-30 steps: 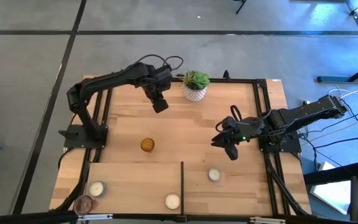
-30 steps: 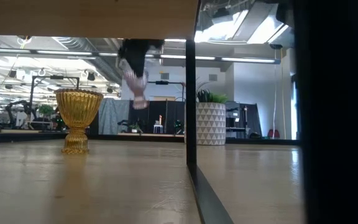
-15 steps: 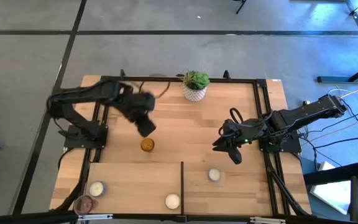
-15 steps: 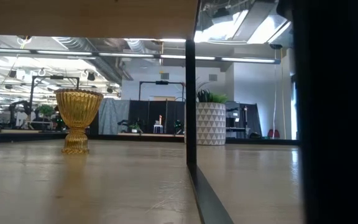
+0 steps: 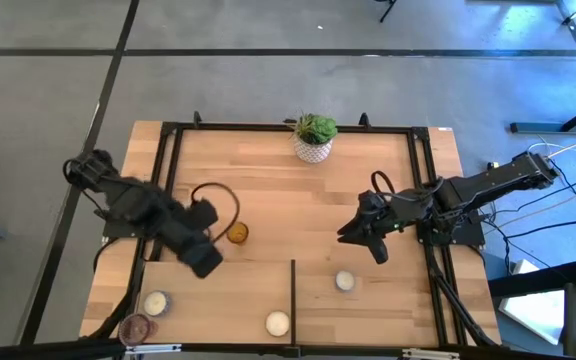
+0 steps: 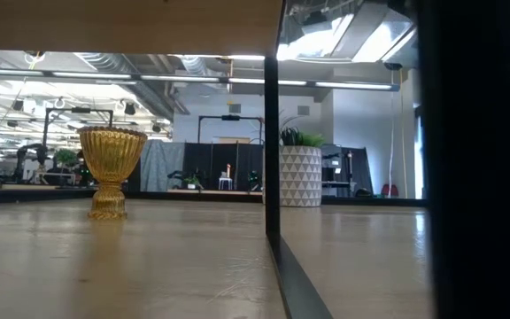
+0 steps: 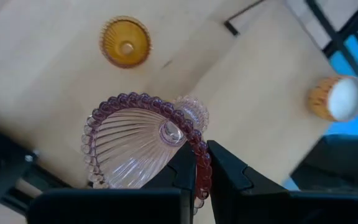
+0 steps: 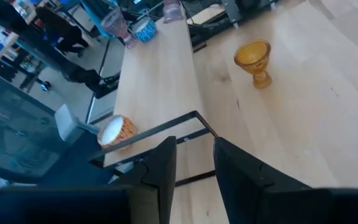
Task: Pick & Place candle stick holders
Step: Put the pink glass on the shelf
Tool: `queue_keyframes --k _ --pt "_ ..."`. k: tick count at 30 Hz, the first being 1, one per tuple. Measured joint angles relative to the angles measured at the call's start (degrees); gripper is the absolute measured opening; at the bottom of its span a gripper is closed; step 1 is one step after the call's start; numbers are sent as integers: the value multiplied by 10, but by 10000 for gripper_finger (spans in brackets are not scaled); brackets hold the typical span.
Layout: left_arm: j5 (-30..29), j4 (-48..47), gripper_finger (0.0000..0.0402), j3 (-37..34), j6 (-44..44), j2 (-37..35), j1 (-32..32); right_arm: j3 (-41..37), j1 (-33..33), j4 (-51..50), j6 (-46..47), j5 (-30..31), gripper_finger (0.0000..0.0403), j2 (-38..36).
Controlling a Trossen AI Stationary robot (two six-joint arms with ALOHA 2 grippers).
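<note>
My left gripper (image 5: 205, 262) hangs above the table's near left part, shut on a pinkish-purple glass candle stick holder (image 7: 129, 146). An amber glass holder (image 5: 236, 233) stands upright on its foot just right of it, also seen in the low view (image 6: 111, 168). A white holder (image 5: 155, 302) and a second pinkish one (image 5: 136, 327) stand in the near left corner. Two more white holders (image 5: 277, 323) (image 5: 344, 281) stand near the front edge. My right gripper (image 5: 365, 236) hovers open and empty right of the middle. My left gripper pinches the beaded rim (image 7: 199, 163) of the pinkish-purple holder, one finger (image 7: 180, 174) inside the ribbed bowl and the other outside. The fingers come steeply from above. The holder is lifted clear of the table and tilted, its foot (image 7: 191, 113) pointing away from the fingers.
A white pot with a green plant (image 5: 315, 138) stands at the far edge's middle. A black frame (image 5: 168, 150) runs round the table. A black divider rail (image 5: 293, 290) splits the near strip into left and right sections. Bare wood lies in the table's middle.
My left gripper has swung from beside the plant pot toward the table's near left, past the amber holder. It has rolled at the wrist and risen out of the low view. The pinkish-purple holder has stayed in its grip throughout.
</note>
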Motion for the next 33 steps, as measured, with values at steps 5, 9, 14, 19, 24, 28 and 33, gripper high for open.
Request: queue_keyframes --k 5,9,14,19,24,28,33 --pt "-10 0 17 17 -81 17 -70 0 5 8 18 0 110 0" --pt "33 1 16 15 -137 39 -117 0 11 8 22 2 110 0" --pt "25 1 16 15 -227 46 -164 0 20 7 26 5 110 0" --pt "1 1 16 -9 -319 37 -195 0 29 7 28 28 110 8" --pt "18 0 16 -45 -310 35 -206 0 30 9 38 25 110 33" --pt "25 0 16 -43 -270 34 -200 0 34 11 54 11 110 58" --pt "1 0 16 -2 -170 34 -159 0 45 15 62 10 110 83"
